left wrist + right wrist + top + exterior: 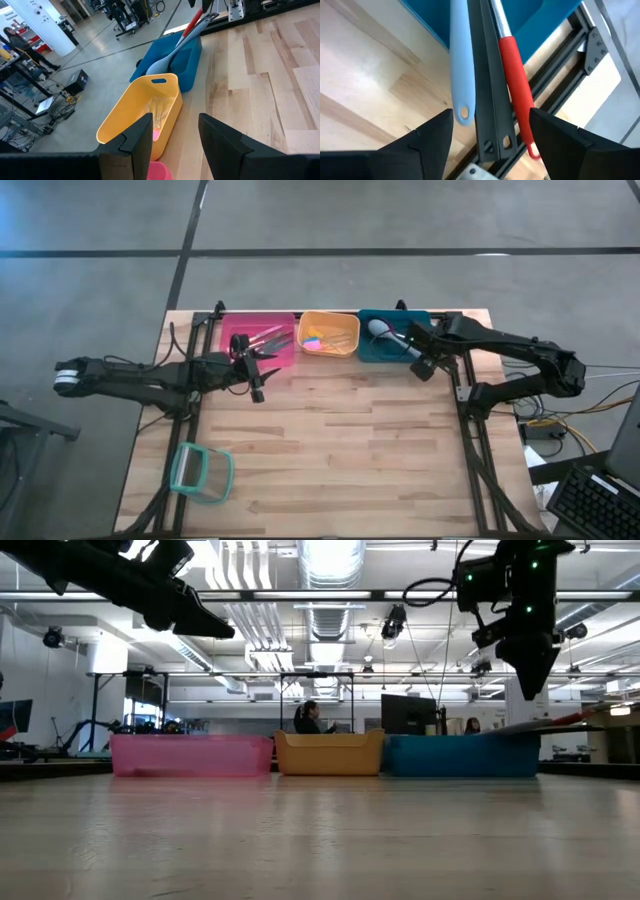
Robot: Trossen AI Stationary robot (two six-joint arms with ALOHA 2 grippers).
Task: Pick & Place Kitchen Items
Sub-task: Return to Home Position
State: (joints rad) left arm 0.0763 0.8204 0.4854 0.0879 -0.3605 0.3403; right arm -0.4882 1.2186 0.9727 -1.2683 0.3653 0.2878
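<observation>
Left gripper (pixel 256 380): part open, empty, centre-left, near pink bin (pixel 235 326).
Right gripper (pixel 422 366): open, empty, centre-right, above red handle (pixel 514 70).

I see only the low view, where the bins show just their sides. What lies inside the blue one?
Observer: The blue bin holds long utensils: a light blue spoon, dark handles and a red handle stick out over its rim.
Operator: Does the right gripper hold one?
Observer: No, the right gripper is open, above those handles.
Operator: What else do I miss?
Observer: A teal-rimmed clear container, far from that bin, on the left.
</observation>
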